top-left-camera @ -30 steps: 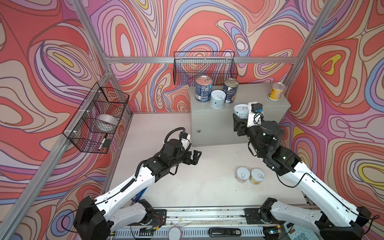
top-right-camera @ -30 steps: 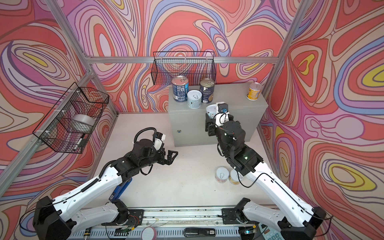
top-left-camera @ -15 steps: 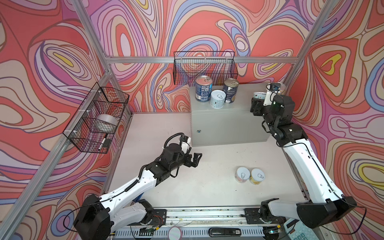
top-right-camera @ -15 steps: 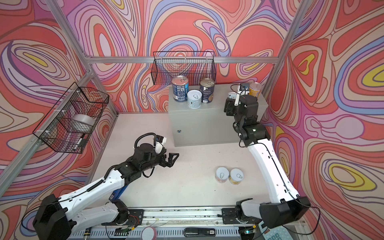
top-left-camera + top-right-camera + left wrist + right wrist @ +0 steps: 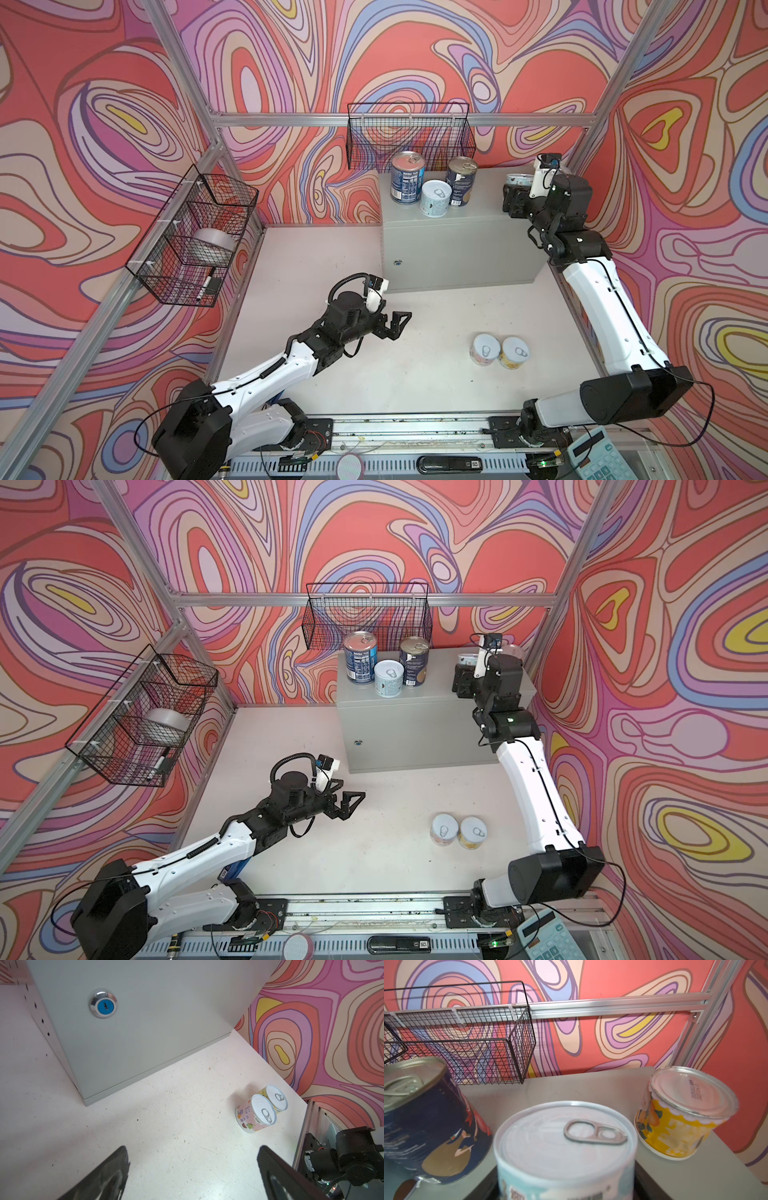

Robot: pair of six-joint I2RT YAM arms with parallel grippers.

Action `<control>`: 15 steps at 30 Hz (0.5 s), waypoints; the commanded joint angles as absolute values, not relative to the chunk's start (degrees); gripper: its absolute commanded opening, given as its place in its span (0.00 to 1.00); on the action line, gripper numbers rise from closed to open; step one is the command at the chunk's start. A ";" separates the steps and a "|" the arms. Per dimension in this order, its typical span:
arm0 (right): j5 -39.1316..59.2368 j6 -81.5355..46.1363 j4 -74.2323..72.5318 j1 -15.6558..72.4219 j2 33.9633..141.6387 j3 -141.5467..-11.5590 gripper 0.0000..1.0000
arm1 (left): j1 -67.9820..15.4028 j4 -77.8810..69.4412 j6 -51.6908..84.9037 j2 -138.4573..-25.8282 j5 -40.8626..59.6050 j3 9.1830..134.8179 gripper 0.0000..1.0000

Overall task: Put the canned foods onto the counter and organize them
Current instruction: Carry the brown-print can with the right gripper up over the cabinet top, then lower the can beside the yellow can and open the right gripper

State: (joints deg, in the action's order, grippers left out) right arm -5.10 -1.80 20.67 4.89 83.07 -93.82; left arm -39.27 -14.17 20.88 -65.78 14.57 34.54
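Swung across the counter [image 5: 478,203], our right fingers [image 5: 513,201] hold the teal can [image 5: 564,1147] upright just beside the yellow can [image 5: 683,1113]; left fingers [image 5: 108,1174] wide.

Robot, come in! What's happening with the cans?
Left gripper open, empty. Right gripper shut on white-teal can at counter. Pink can, yellow can on table. Nothing blocking.

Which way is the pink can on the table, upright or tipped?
Upright: the pink can stands on its base on the table, pull-tab lid facing up, beside the yellow can.
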 commanded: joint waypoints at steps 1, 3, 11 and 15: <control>-4.82 0.80 11.10 4.58 82.12 -91.99 0.66 | -39.02 -16.68 19.10 -66.71 14.93 33.89 1.00; -4.15 1.08 8.81 4.59 82.19 -90.55 0.66 | -39.02 -17.08 18.83 -66.69 14.67 33.28 1.00; -7.02 0.74 0.92 4.61 84.33 -86.38 0.66 | -39.02 -19.07 17.35 -64.28 11.36 30.10 1.00; -7.53 1.06 1.77 4.62 87.03 -87.80 0.66 | -39.02 -19.42 16.62 -63.66 10.28 28.13 1.00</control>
State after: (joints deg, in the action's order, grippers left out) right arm -6.31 0.47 7.51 4.89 85.69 -86.37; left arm -39.27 -17.04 18.17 -65.04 11.92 30.15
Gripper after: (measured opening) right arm 0.732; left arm 0.999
